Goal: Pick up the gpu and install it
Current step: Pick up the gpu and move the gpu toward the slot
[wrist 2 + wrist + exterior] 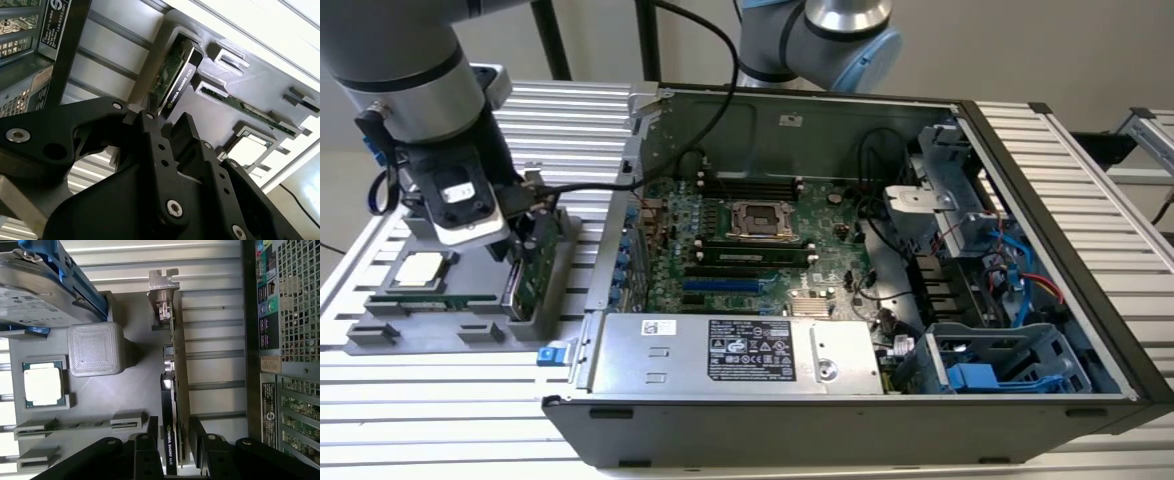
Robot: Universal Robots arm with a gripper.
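Gripper with 2 fingers open astride gpu, which stands on edge in tray slot beside case; likely light, stiff, fragile (pinch its flat faces near the top edge, gently).

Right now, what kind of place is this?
Probably a robot PC-assembly bench: an open computer case on a slatted metal table, beside a grey parts tray holding the gpu.

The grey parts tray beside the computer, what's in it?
The gpu stands on edge in a slot, the gripper straddling it; a processor, memory stick and hard drive too. The slot's floor is hidden.
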